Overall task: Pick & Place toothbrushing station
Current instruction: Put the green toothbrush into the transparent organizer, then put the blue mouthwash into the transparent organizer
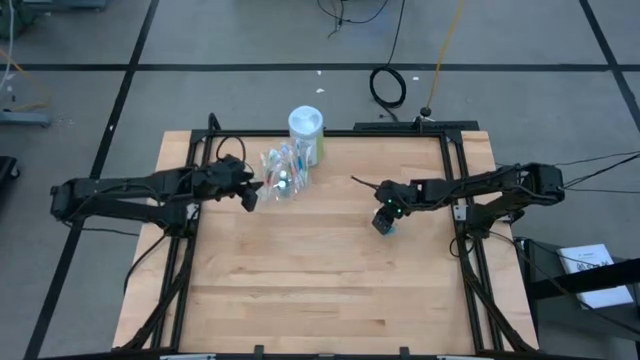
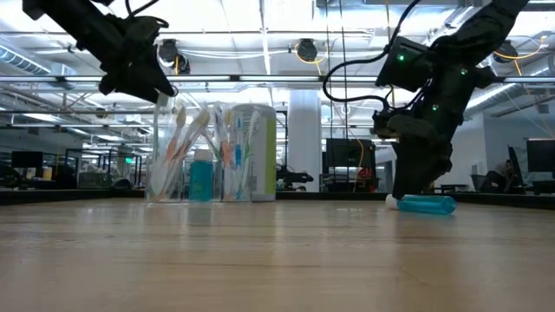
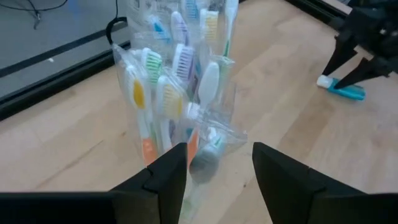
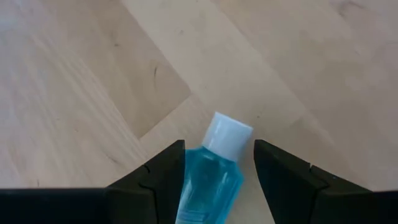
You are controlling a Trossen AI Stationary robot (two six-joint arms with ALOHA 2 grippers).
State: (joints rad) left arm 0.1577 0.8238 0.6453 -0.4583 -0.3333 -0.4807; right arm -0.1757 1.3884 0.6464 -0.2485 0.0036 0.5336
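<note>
While the left gripper (image 3: 214, 171) hovers parted and empty just short of the clear cup (image 3: 180, 118) of toothbrushes, the right gripper (image 4: 214, 168) straddles the teal bottle (image 4: 214, 168) lying flat on the counter (image 1: 300, 270), jaws apart, cap pointing forward along their gap.

Bench (image 1: 320, 290): pale blond wood, black frame. Clear cup (image 2: 186, 165) held pastel toothbrushes (image 3: 177, 68), green, yellow, purple, orange, and a teal tube (image 2: 201, 180). Beside cup, canister (image 1: 306, 133): white cap, green label. Well apart from cup, bottle (image 4: 211, 177): translucent blue, white cap. Both claws dark; left claw (image 3: 214, 171), right claw (image 4: 214, 168).
</note>
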